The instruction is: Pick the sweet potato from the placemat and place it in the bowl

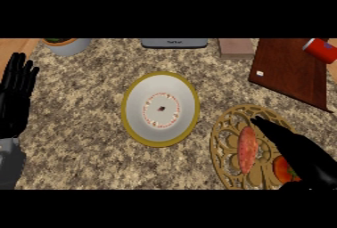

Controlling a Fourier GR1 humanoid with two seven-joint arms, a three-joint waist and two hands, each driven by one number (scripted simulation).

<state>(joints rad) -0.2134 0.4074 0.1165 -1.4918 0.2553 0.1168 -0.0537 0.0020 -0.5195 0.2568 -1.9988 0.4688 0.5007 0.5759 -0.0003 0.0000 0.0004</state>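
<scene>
Fingers (273,130) of my right hand (304,156) are stretching straight over the placemat (223,153), beside the sweet potato (247,149); I am resting my left hand (16,95) open.

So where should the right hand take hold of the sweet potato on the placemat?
Across its narrow middle, from above. The sweet potato lies flat and elongated on the placemat, long axis running away from the robot, and the right hand is beside it on the right.
</scene>
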